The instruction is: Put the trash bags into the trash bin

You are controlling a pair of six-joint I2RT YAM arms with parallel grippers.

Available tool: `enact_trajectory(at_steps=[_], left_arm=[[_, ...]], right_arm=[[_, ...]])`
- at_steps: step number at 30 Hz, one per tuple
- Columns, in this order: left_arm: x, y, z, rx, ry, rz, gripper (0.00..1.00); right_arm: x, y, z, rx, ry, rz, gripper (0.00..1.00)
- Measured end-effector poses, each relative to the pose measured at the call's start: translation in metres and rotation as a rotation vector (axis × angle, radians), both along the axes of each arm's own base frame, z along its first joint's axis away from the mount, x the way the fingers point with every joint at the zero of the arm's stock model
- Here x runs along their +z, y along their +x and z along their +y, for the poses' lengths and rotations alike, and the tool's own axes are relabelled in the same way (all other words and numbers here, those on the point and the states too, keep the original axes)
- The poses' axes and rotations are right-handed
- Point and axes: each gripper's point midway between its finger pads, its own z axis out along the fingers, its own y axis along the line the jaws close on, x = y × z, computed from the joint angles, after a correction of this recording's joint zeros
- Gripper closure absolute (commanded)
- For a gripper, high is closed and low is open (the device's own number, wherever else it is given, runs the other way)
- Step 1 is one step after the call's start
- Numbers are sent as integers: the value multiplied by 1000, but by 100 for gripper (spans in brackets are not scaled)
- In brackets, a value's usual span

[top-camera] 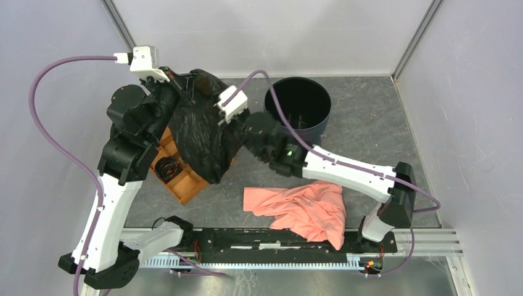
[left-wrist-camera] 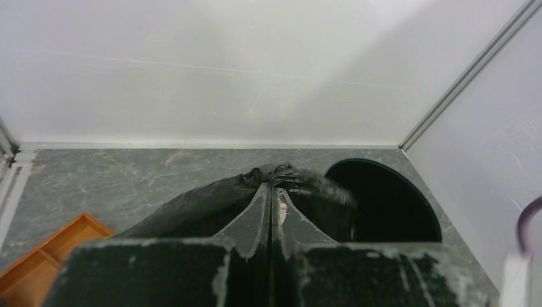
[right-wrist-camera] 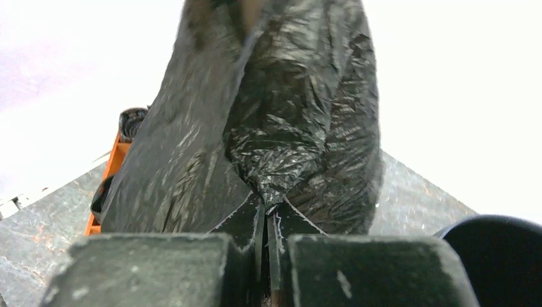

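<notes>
Top external view shows a grey marbled table (top-camera: 370,123) enclosed by pale walls, with both arms reaching toward its far left part. Between them hangs the trash bag (top-camera: 200,132), a big piece of thin glossy black plastic film with many wrinkles. It is lifted up and drapes down over the far end of the orange compartmented tray (top-camera: 185,182). Whether its lower edge touches the tray I cannot tell. The bag is just left of the trash bin (top-camera: 305,98), a tall dark navy-blue cylindrical bin with a black inside, standing upright near the back wall. No part of the bag is inside the bin.

A salmon-pink crumpled cloth (top-camera: 302,209) lies flat on the near side of the table, well apart from the bin and under the right arm.

The left wrist view shows the left gripper (left-wrist-camera: 271,195) with its two fingers pressed together, clenched on the top fold of the bag (left-wrist-camera: 211,204); the bin opening (left-wrist-camera: 383,204) is to the right of it. In the right wrist view, the right gripper (right-wrist-camera: 265,208) is also clamped tight, pinching a bunch of the film (right-wrist-camera: 287,115) that rises above its tips.

A small black coiled object (top-camera: 166,166) sits in one compartment of the tray.
</notes>
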Motion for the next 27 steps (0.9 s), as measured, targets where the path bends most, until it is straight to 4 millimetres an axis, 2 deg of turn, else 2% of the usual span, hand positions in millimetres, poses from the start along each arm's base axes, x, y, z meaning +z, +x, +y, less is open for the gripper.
enact_trajectory(at_steps=[4,7,10,12,17,19,21,22,25,27], left_arm=[[0,-5,8,26,27,19,98],[2,-8,11,33,50,29,97],[3,-11,13,33,55,31,84],[1,-12,12,27,66,38,77],[-15,-13,10,10,95,104,29],[-25,-15,5,-16,91,148,14],[-34,-22,-2,-59,72,187,4],[-38,-28,-4,-82,56,200,1],[-49,-50,-7,-135,11,233,0],[-46,-71,-6,-166,-33,226,0]], right_arm=[[28,29,-19,117,98,10,99],[33,50,-32,185,173,61,99],[21,62,-40,244,229,144,99],[13,59,-36,295,253,202,99],[6,40,-14,441,315,306,99],[2,35,-8,474,337,350,99],[4,33,-7,486,372,386,99],[5,33,-7,486,376,388,99],[10,37,-9,482,415,401,99],[12,40,-11,468,432,407,99]])
